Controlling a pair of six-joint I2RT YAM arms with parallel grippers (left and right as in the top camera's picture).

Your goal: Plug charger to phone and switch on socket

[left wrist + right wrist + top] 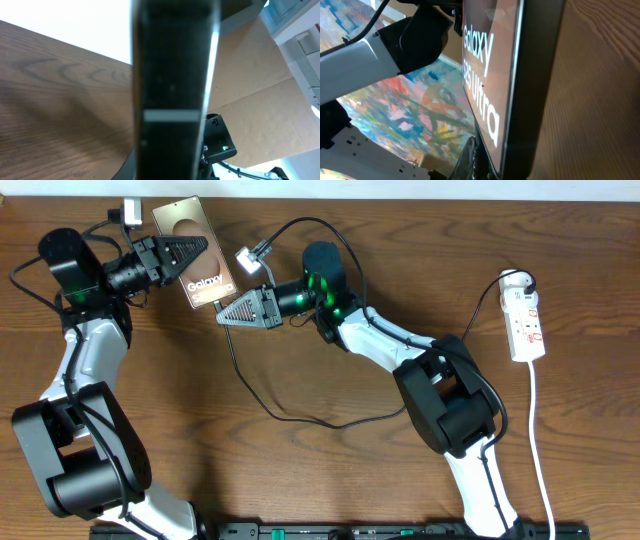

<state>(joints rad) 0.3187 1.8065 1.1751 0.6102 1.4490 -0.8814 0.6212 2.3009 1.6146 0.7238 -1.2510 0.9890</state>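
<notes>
So the phone is up at the top left of the surface, face up with the Galaxy lettering showing. The left jaws are clamped tight across its upper half. From the left wrist camera it's just a dark slab seen edge-on, filling the middle of the shot.

The right jaws are fully closed too, sitting just beside the phone's lower end, and the charger cable runs right up into them (the connector tip itself is hidden, so I can't make it out). From there the cable drops in a big loose loop across the wood and disappears behind the right arm at the elbow. It then climbs to the black plug on the socket.

The socket lies way over by the right edge, well apart from the phone, with its white cord trailing down. The right arm stretches across the space between the two. The right wrist view is mostly the phone's edge and lettering up close, with the left arm behind.
</notes>
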